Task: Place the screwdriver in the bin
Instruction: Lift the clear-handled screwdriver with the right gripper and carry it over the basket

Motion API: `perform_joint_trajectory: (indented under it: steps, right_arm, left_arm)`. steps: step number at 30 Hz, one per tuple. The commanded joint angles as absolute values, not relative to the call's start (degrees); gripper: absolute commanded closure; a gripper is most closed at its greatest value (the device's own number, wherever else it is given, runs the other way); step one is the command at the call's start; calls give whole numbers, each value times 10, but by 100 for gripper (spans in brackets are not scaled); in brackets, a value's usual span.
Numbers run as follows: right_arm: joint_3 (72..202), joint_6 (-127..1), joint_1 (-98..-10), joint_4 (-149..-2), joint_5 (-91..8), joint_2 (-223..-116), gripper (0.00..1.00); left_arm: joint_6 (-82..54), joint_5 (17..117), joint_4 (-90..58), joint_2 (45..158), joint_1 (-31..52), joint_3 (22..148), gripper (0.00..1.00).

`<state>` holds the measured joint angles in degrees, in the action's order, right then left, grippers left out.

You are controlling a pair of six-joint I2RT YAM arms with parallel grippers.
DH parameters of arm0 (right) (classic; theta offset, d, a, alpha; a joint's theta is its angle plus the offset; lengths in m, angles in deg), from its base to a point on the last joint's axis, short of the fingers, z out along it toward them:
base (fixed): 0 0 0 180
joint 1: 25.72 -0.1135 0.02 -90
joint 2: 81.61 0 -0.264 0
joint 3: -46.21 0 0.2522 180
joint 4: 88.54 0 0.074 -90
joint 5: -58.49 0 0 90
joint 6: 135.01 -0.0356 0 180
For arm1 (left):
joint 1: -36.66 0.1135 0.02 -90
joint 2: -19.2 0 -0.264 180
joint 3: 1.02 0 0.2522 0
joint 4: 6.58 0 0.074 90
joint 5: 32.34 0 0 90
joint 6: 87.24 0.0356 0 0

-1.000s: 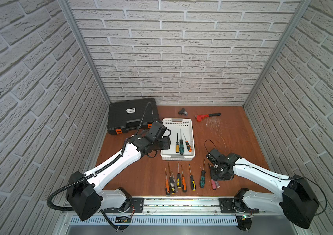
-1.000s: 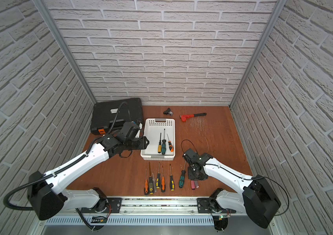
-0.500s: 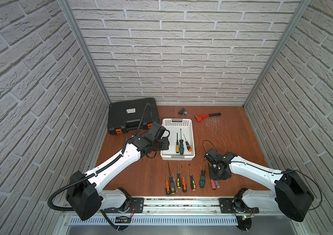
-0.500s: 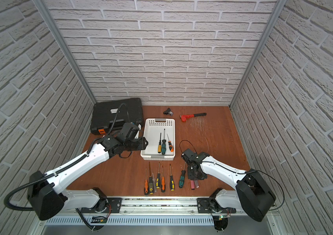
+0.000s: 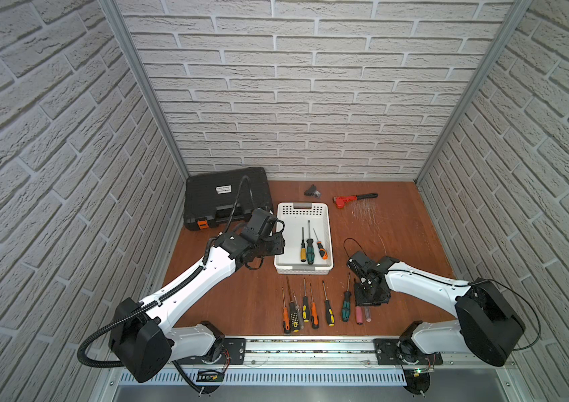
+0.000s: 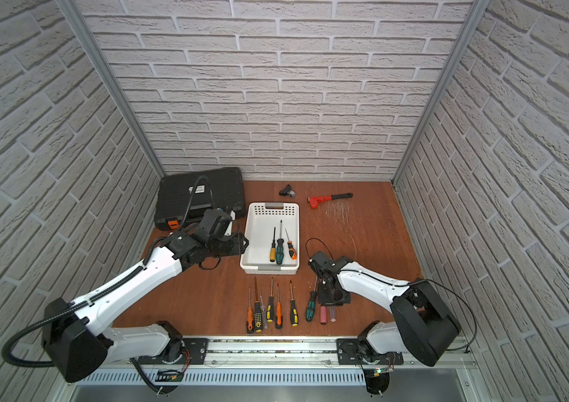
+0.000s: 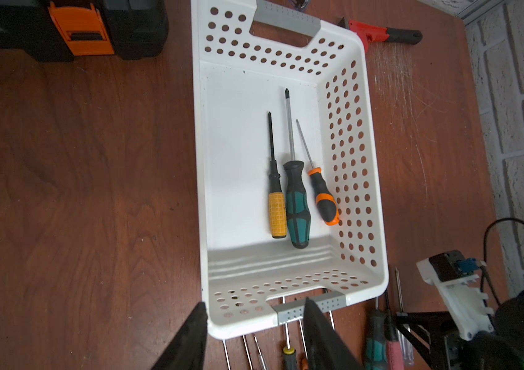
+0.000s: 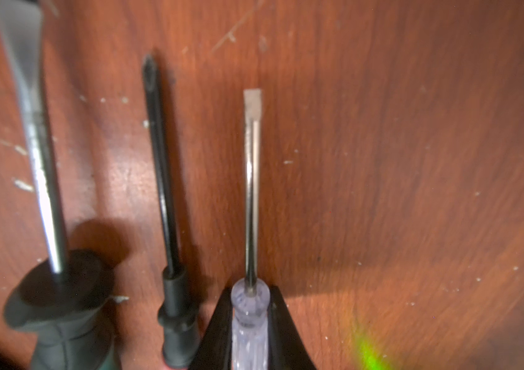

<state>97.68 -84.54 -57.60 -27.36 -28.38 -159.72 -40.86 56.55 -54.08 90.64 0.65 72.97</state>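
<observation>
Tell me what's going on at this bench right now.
The right gripper is shut on a clear-handled flat screwdriver at the right end of the row of screwdrivers on the table, down near the wood. The left gripper hovers open and empty beside the white bin, which already holds three screwdrivers.

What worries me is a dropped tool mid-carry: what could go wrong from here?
The right claw pinches the clear-handled screwdriver only at the handle's front end, so it may pivot or slip on lifting. The black-shafted screwdriver lies close beside it and could get nudged. The left claw hovers open beside the bin, possibly crowding the drop.
</observation>
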Motion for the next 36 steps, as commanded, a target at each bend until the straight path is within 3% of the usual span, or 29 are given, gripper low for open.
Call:
perform_joint_trajectory:
  steps: [1,8,14,24,31,36]
  right_arm:
    - [977,-837,-565,-283,-279,-1593,94]
    - [1052,-821,-553,-217,-260,-1519,94]
    - [1243,-780,-554,-166,-297,-1545,94]
    - [1466,-770,-570,-288,-466,-1758,95]
    - [1551,-782,-604,-333,-487,-1904,94]
    - [1555,-795,-614,-376,-473,-1946,95]
  left_arm:
    - [-408,563,-528,894,16,720,50]
    - [-414,561,-541,898,32,732,50]
    - [-431,551,-542,888,38,725,50]
    - [-452,516,-573,830,41,684,50]
    - [-458,503,-593,790,51,663,48]
    - [-460,505,-595,780,59,650,48]
